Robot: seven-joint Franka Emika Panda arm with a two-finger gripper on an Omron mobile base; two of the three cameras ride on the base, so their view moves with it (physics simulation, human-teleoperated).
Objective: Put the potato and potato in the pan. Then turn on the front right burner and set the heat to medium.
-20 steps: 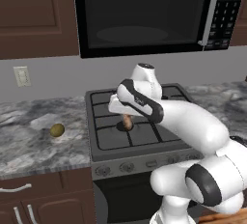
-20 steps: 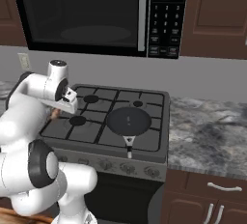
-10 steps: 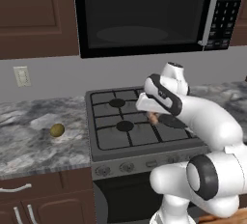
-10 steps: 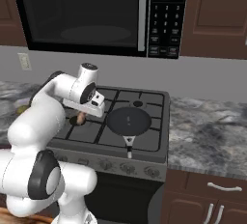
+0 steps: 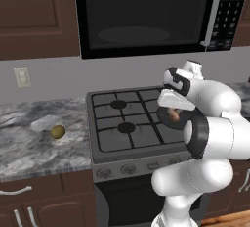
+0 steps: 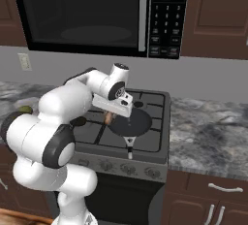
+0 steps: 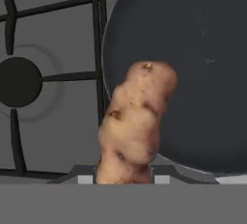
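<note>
My gripper (image 6: 109,118) is shut on the elongated orange-brown potato (image 7: 135,119), which hangs at the left rim of the dark pan (image 7: 193,63). From the right base view the potato (image 6: 109,118) sits just left of the pan (image 6: 131,123) on the front right burner; the pan's thin handle (image 6: 129,145) points to the stove front. In the left base view the potato (image 5: 172,115) peeks out under the hand (image 5: 172,101). The round olive-yellow potato (image 5: 57,132) lies on the counter left of the stove, also visible as the olive potato (image 6: 24,108) at the far left.
The stove (image 5: 122,123) has black grates and a row of knobs (image 6: 128,169) along its front. A microwave (image 5: 146,13) hangs above. Grey marble counters (image 6: 208,132) flank the stove on both sides.
The arm has carried the elongated potato rightward across the stove, from the left burners to the pan's left rim. The round potato on the counter has not moved.
</note>
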